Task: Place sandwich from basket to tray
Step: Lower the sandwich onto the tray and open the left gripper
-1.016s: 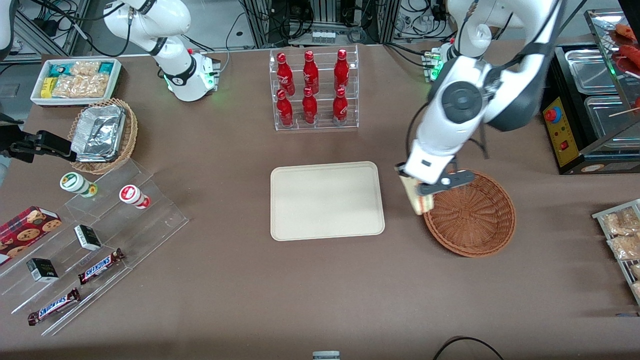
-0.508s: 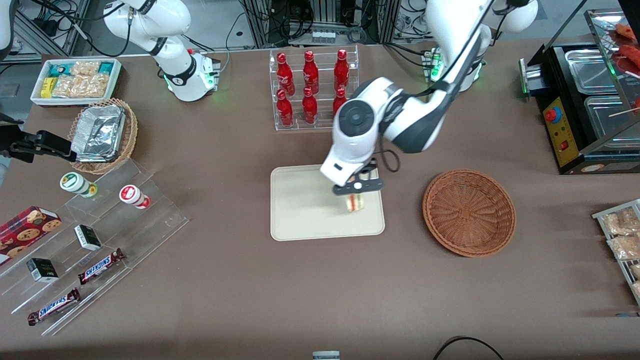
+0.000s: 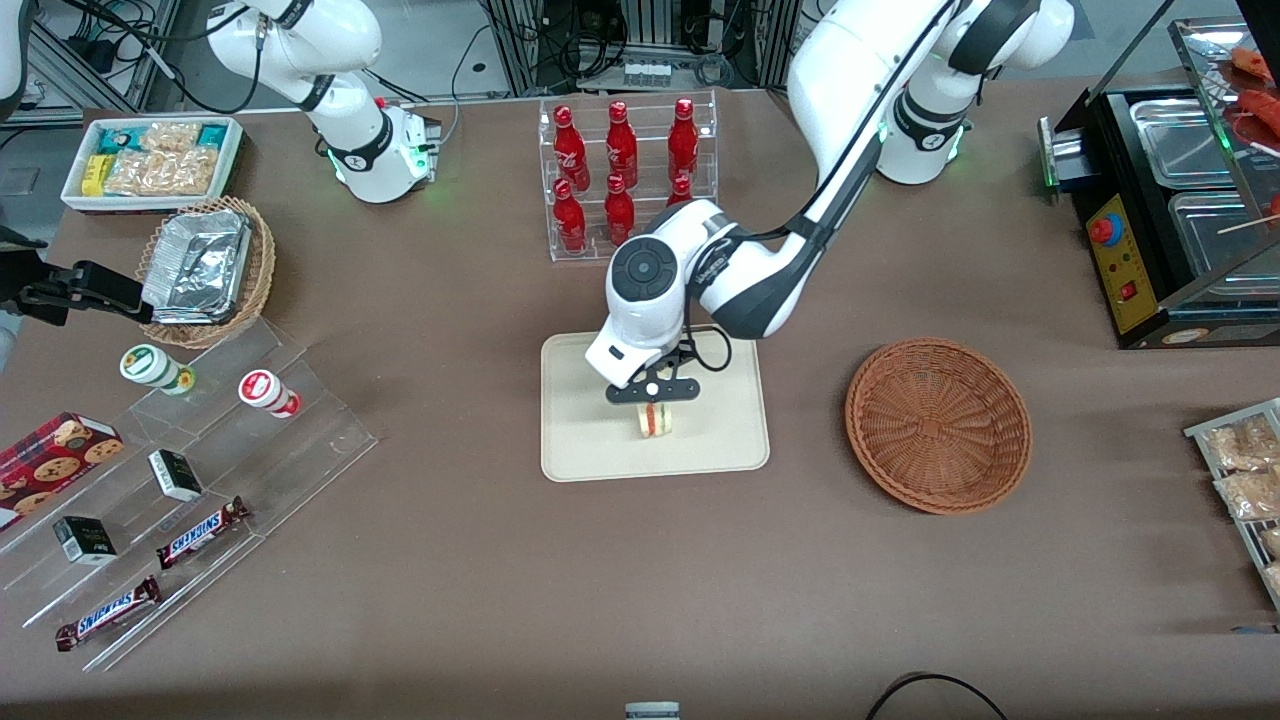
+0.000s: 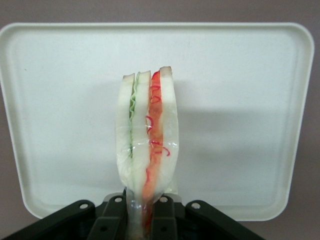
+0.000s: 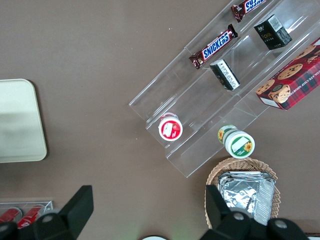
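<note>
My left gripper (image 3: 654, 400) hangs over the middle of the cream tray (image 3: 580, 440), shut on the wrapped sandwich (image 3: 655, 420). The sandwich hangs point-down just above the tray, its red and green filling stripes showing. In the left wrist view the sandwich (image 4: 147, 150) is pinched at one end between the two black fingers (image 4: 167, 220), with the tray (image 4: 240, 100) spread beneath it. The reddish-brown wicker basket (image 3: 938, 424) stands beside the tray, toward the working arm's end of the table, with nothing in it.
A clear rack of red bottles (image 3: 625, 180) stands farther from the front camera than the tray. Toward the parked arm's end lie a clear stepped display (image 3: 200, 480) with snacks, a tan basket of foil trays (image 3: 205, 270) and a white snack bin (image 3: 150, 160). A black warmer (image 3: 1180, 200) stands by the working arm.
The gripper has carried the sandwich from above the basket's rim across onto the tray, then farther toward the tray's middle and lower. The basket is left with nothing in it.
</note>
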You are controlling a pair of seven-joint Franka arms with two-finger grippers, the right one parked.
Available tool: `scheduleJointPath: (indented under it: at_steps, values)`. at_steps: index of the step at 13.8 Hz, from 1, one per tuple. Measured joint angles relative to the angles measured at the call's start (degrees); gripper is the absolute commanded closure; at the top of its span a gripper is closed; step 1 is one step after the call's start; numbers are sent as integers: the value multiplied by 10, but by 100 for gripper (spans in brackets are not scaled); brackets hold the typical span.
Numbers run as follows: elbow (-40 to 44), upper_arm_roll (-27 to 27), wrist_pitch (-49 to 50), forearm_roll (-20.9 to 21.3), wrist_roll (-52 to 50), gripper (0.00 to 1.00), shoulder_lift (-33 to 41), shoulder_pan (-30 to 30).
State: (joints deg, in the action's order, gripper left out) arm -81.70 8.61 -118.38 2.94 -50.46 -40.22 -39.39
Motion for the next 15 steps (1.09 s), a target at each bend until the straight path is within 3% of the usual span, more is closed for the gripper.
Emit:
scheduleJointPath:
  at_steps: [8, 9, 10, 15]
  values:
    - [2, 0, -33, 28, -4, 99, -41, -9]
    - [2, 0, -33, 31, -4, 47, -42, -10]
    - [2, 0, -33, 32, -4, 0, -43, -11]
    - [10, 0, -33, 40, -13, 0, -43, -15]
